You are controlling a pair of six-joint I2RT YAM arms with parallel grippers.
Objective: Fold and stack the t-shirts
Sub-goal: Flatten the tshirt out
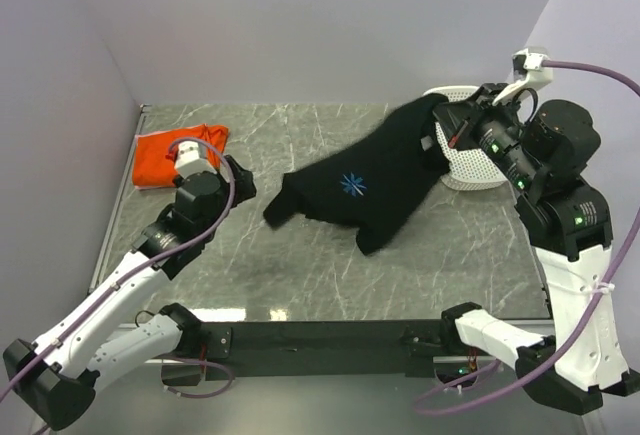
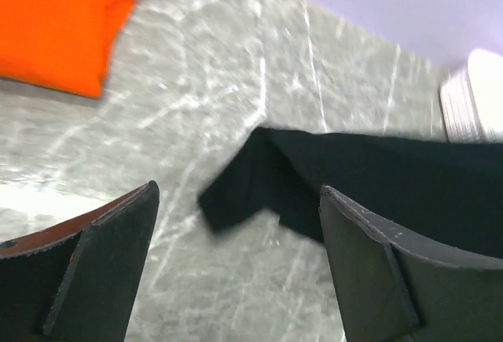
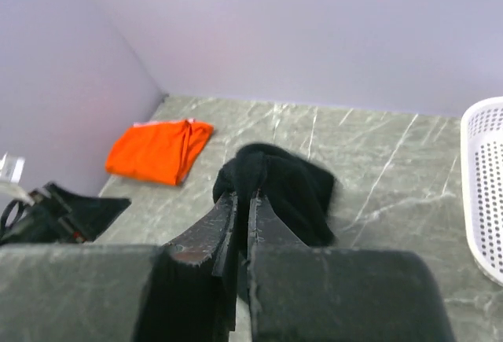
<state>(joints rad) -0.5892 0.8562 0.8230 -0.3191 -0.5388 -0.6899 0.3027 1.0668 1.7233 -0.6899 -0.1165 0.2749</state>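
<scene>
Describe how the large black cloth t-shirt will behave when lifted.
Probably floppy: the black t-shirt drapes from the shut right gripper down onto the table. It likely drags and bunches when pulled, given its rumpled folds.

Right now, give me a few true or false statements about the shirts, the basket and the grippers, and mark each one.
1. The right gripper is shut on the black shirt. True.
2. The left gripper grips the orange shirt. False: its jaws stand open and empty, and the orange shirt lies on the table beside it.
3. The orange shirt is in the basket. False: it lies on the table at the far left, and the basket stands at the far right.
4. The black shirt bears a light-blue mark. True.
</scene>
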